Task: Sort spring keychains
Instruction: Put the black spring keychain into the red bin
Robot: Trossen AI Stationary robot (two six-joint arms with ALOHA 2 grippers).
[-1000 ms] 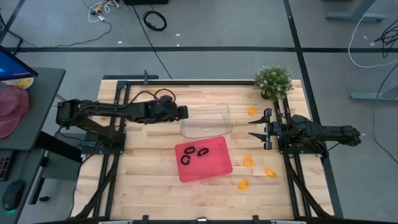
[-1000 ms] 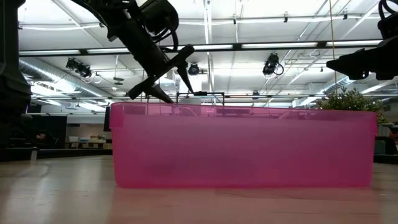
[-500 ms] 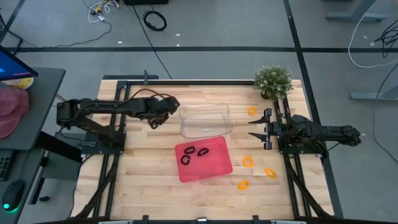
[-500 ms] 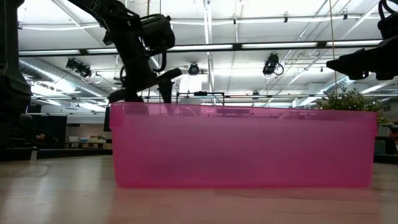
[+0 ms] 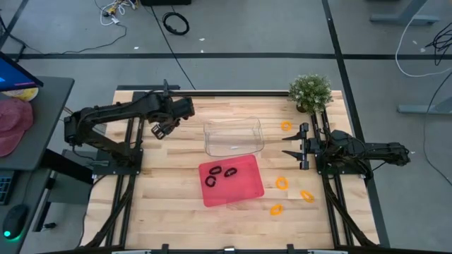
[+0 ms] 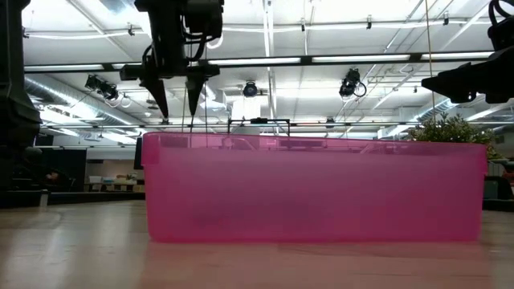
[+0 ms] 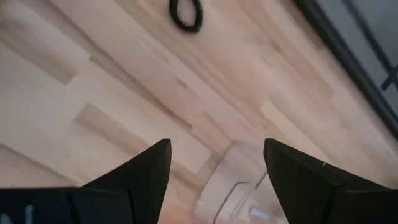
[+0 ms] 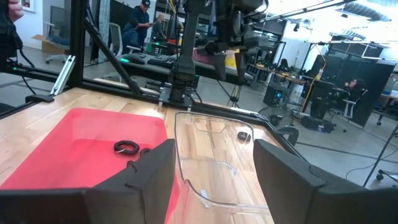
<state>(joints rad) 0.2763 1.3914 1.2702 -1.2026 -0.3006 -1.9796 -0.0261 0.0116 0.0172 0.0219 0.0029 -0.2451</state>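
Black spring keychains (image 5: 229,170) lie in the red tray (image 5: 244,189), which fills the low view (image 6: 313,189). One more black keychain (image 7: 186,14) lies on the bare wood beyond my left gripper's fingertips. Orange keychains lie on the table: one (image 5: 285,126) by the plant, three (image 5: 282,183) right of the red tray. My left gripper (image 5: 161,130) hangs open and points down, left of the clear tray (image 5: 234,136), holding nothing (image 6: 177,103). My right gripper (image 5: 288,144) waits open and level at the right, facing both trays (image 8: 214,146).
A potted plant (image 5: 310,92) stands at the far right corner. Metal frames of the arm mounts run along both table sides (image 5: 127,183). Open wood lies left of and in front of the red tray. People and desks show in the room beyond (image 8: 140,18).
My left gripper has drawn back from the clear tray's left end toward the table's far left and risen. It has rolled and tipped from a slant to pointing almost straight down. Its fingers stay open. The right arm has kept still.
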